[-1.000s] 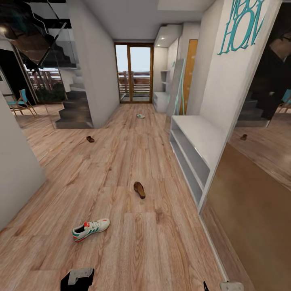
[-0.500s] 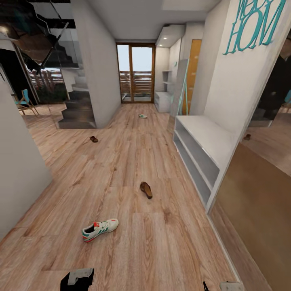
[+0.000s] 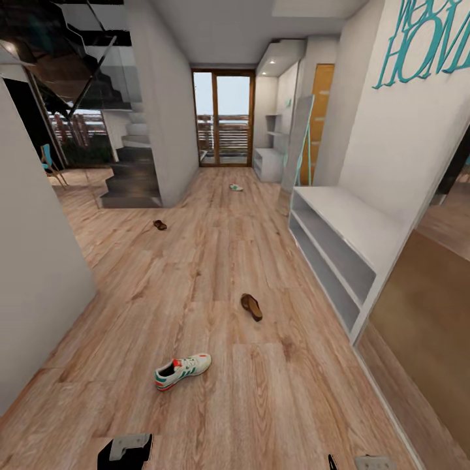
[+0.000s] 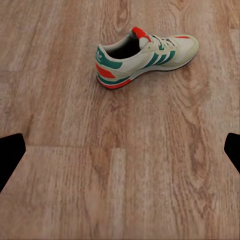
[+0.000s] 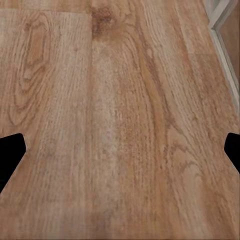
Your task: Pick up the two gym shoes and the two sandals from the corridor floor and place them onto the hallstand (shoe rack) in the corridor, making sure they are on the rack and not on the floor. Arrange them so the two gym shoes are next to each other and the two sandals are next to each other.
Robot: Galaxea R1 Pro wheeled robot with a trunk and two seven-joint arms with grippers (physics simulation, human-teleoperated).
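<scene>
You had the nearest cream-white sneaker with green stripes and red-orange accents (image 3: 183,371) lying on the light brown wood-plank corridor floor (image 3: 215,261), ahead of your left hand (image 4: 120,155), whose fingers stood apart with nothing between them. Your right hand (image 5: 120,155) was likewise spread over bare planks. One dark brown leather sandal (image 3: 251,306) lay beyond, its mate (image 3: 160,224) and the second sneaker (image 3: 235,187) farther off. Risk: mistaking the nearer low white shelf bench (image 3: 352,225) for the pale hallstand (image 3: 269,163). Teal wall lettering (image 3: 424,39) read partly "HOM".
</scene>
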